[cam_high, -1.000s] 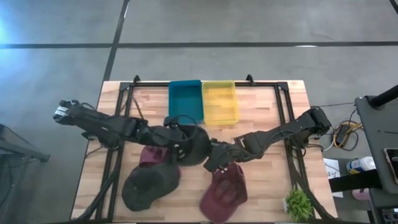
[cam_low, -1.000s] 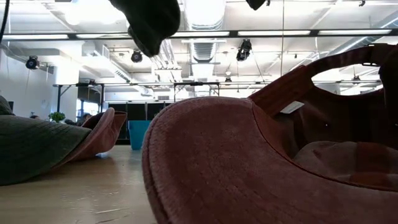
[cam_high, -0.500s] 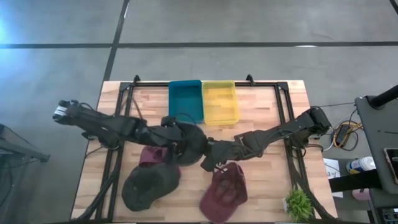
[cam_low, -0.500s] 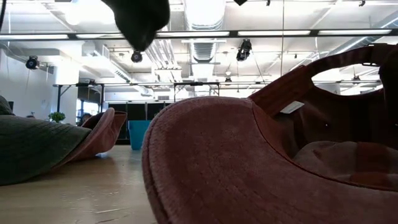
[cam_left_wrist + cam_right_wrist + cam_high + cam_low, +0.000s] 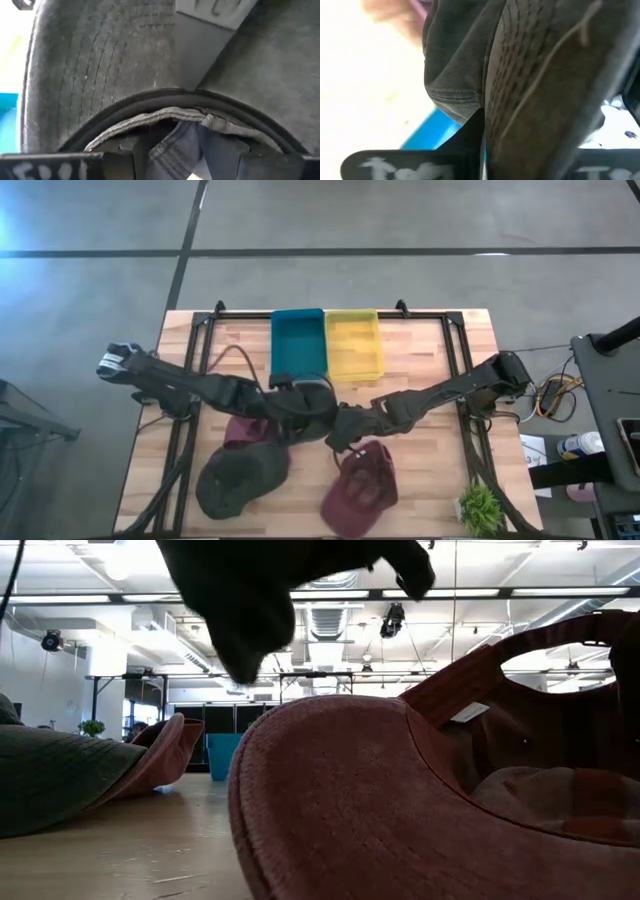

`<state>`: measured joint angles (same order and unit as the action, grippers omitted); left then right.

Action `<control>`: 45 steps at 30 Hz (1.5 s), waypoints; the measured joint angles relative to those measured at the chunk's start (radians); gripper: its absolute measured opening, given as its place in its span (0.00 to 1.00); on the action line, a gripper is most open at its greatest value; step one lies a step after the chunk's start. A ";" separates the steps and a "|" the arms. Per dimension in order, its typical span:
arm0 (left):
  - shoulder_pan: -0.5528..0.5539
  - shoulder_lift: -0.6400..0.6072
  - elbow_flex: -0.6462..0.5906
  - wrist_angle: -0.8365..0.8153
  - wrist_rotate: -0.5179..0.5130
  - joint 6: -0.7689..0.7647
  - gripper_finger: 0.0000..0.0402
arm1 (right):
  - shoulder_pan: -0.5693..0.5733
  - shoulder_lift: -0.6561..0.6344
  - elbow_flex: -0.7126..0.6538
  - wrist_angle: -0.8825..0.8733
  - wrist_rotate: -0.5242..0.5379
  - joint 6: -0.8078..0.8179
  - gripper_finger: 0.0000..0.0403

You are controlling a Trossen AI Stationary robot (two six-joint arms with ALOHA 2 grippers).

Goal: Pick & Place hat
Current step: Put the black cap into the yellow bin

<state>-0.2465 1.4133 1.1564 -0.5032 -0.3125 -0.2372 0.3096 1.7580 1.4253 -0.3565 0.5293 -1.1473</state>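
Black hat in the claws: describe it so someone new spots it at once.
Start at the teal bin and yellow bin at the table's far edge; just in front of them the two arms meet mid-table. The black hat hangs there, off the wood, between the left claw and right claw. The olive hat and two maroon hats lie on the table.

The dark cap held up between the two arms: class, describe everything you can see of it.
The dark cap is charcoal-black fabric that looks like worn cotton, with rows of stitching on its brim and a grey inner band. It hangs lifted above the wooden table, near the middle, just in front of the teal bin. The left gripper holds one side, apparently by the band, and the right gripper is shut on the other side. It sags crumpled between them, clear of the caps lying below.
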 joint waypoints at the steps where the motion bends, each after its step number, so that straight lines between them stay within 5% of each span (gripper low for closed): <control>1: 0.001 0.023 0.000 0.003 0.003 0.005 0.39 | 0.001 0.000 -0.014 0.014 -0.013 0.000 0.11; 16: 0.036 0.285 -0.002 0.144 0.041 0.083 0.39 | 0.000 0.014 -0.215 0.105 -0.042 0.192 0.12; 32: 0.073 0.325 -0.002 0.216 0.076 0.087 0.39 | 0.016 -0.050 -0.315 0.102 0.048 0.206 0.57; 45: 0.082 0.326 -0.001 0.320 0.112 0.118 0.39 | 0.050 -0.157 -0.369 -0.166 -0.048 0.329 0.66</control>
<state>-0.1646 1.7390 1.1557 -0.1832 -0.2003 -0.1195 0.3591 1.6012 1.0562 -0.5227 0.4812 -0.8183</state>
